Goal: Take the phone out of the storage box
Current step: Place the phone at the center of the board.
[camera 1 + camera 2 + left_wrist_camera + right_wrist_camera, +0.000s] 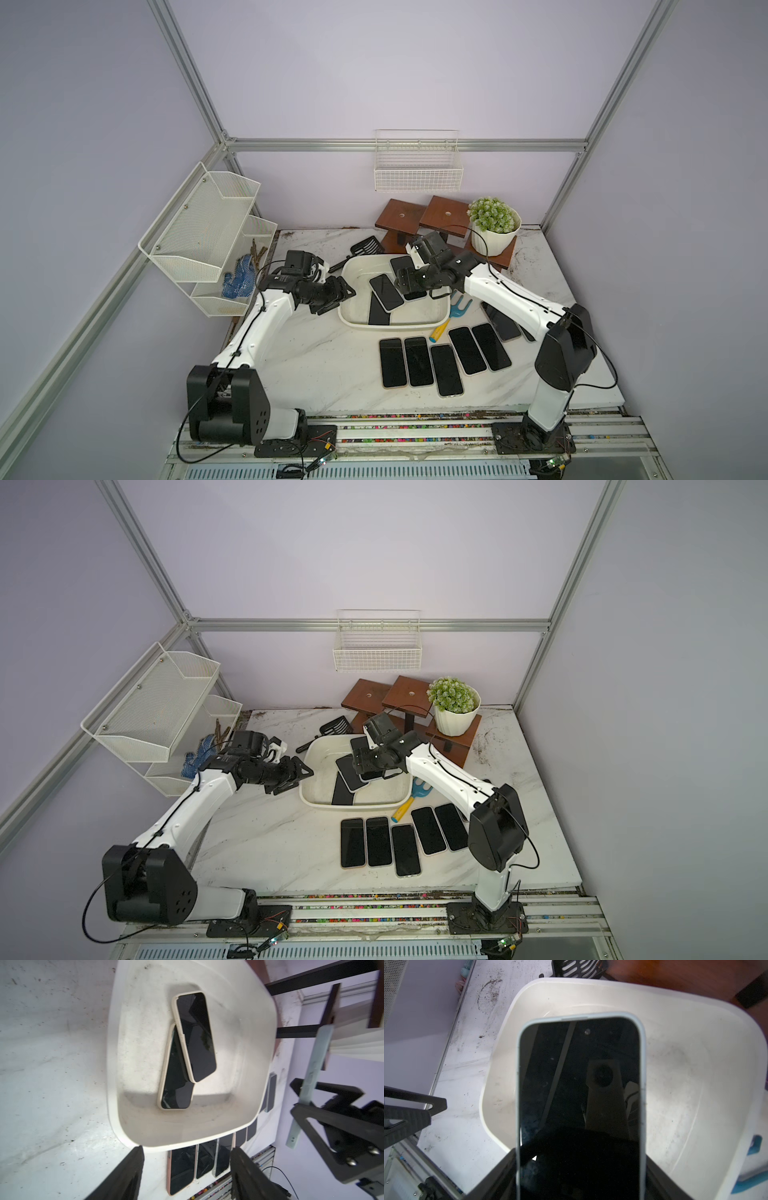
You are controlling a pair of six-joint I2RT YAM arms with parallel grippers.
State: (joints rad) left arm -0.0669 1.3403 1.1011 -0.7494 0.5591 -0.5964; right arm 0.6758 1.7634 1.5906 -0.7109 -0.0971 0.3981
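Observation:
The storage box [345, 316] [306, 798] [116, 1064] [500, 1059], a shallow white tub, sits mid-table. Two dark-screened phones lie crossed inside it, one [386, 293] [196, 1036] on top of the other [378, 313] [176, 1080]. My right gripper [404, 282] [360, 762] [579, 1167] hangs over the box, shut on a third phone [400, 264] [579, 1084] with a pale edge, held above the box floor. In the left wrist view this phone [311, 1084] shows edge-on. My left gripper [348, 293] [306, 773] [187, 1149] is open at the box's left rim, nothing between its fingers.
Several phones [419, 361] lie in a row on the marble table in front of the box. A blue and yellow hand rake [451, 316] lies by its right side, a black scoop [368, 245] behind it. Wooden stands with a potted plant [494, 226] are behind, a mesh rack [208, 232] at left.

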